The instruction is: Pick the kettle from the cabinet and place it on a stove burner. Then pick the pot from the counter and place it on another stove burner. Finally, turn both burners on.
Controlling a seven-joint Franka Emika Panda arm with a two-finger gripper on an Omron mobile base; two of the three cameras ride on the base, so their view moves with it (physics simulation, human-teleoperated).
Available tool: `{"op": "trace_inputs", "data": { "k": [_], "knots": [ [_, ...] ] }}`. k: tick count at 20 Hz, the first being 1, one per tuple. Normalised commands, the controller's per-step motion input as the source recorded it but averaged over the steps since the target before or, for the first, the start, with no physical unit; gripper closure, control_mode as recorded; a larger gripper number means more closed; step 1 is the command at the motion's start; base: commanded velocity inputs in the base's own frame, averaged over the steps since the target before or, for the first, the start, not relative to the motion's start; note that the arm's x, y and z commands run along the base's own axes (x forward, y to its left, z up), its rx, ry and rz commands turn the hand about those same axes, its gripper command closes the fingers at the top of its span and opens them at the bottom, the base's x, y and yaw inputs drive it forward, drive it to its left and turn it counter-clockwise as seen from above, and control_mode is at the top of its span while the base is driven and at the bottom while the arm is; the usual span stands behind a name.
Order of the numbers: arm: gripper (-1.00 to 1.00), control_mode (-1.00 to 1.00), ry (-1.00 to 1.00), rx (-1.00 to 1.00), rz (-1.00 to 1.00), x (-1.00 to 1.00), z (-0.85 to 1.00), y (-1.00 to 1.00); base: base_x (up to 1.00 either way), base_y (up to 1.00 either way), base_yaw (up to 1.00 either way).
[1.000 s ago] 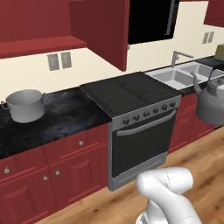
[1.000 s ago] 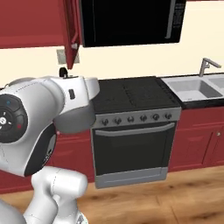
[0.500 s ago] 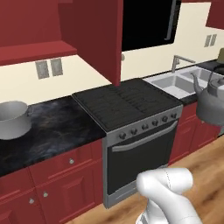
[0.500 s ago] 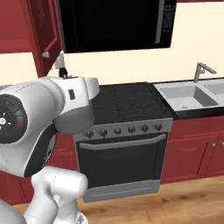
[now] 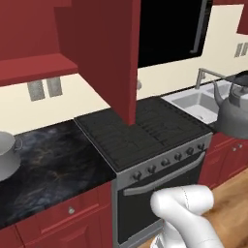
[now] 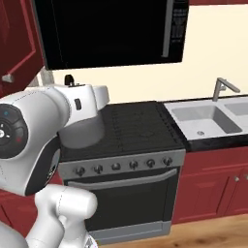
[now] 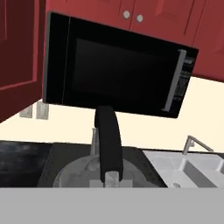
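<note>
Kettle (image 5: 234, 112) hangs in the air by its black arched handle (image 7: 108, 142), near the stove, left of the sink. Gripper (image 7: 111, 178) is clenched on that handle. Pot (image 5: 6, 156) sits on the counter (image 5: 53, 167).

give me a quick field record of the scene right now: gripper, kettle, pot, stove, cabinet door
gripper: shut on the kettle's black handle
kettle: held in the air, off the cooktop
pot: on the counter, left of the stove
stove burners: nothing on the grates
cabinet: door hangs open above the stove
sink: right of the stove
</note>
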Motion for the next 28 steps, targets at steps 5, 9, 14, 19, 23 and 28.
{"op": "trace_inputs", "data": {
  "k": [5,9,14,19,23,28],
  "knots": [
    [1.0,1.0,0.0,0.0,0.0,0.0,0.0,0.0,0.83,-0.42,0.0],
    [1.0,1.0,0.0,0.0,0.0,0.0,0.0,0.0,0.64,-0.56,0.02],
    [1.0,1.0,0.0,0.0,0.0,0.0,0.0,0.0,0.16,-0.51,0.03],
    [1.0,1.0,0.0,0.0,0.0,0.0,0.0,0.0,0.03,-0.58,0.06],
    [1.0,1.0,0.0,0.0,0.0,0.0,0.0,0.0,0.15,-0.53,0.09],
    [1.0,1.0,0.0,0.0,0.0,0.0,0.0,0.0,-0.16,-0.37,0.18]
  ]
}}
